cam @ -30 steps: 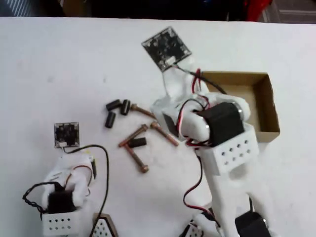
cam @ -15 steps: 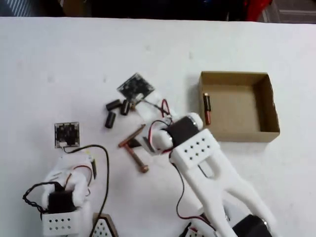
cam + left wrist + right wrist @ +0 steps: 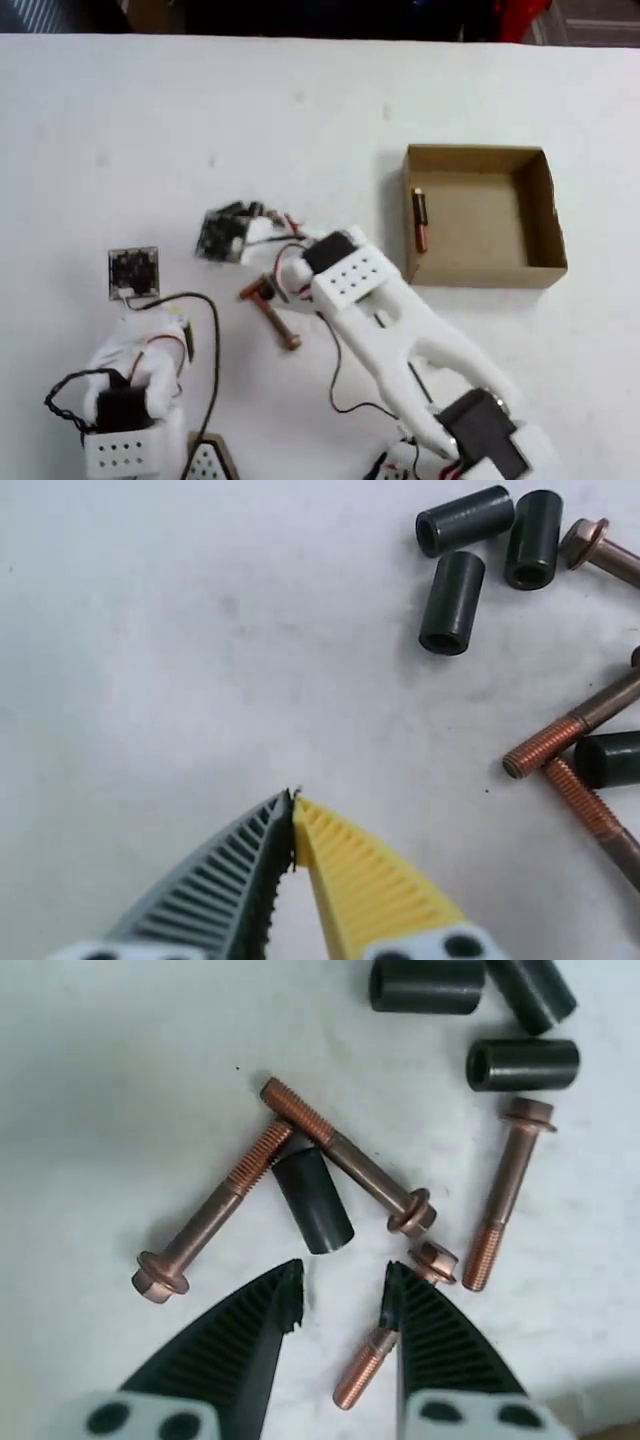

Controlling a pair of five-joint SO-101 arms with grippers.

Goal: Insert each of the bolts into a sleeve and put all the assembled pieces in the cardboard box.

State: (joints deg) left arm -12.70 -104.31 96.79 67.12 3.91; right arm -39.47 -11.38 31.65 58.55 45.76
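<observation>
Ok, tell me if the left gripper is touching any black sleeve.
Apart. The left wrist view shows bare table between the left gripper, fingers shut, and the nearest sleeve.

Coppery metal bolts (image 3: 349, 1157), matt black sleeves (image 3: 313, 1200)

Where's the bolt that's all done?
In the high view the finished bolt lies in the cardboard box on the right, against the wall nearest the loose bolts.

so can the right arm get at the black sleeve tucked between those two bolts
Probably yes: the right hand is open close to the sleeve and nothing covers it, though two bolts lie close on both sides and may get nudged.
</observation>
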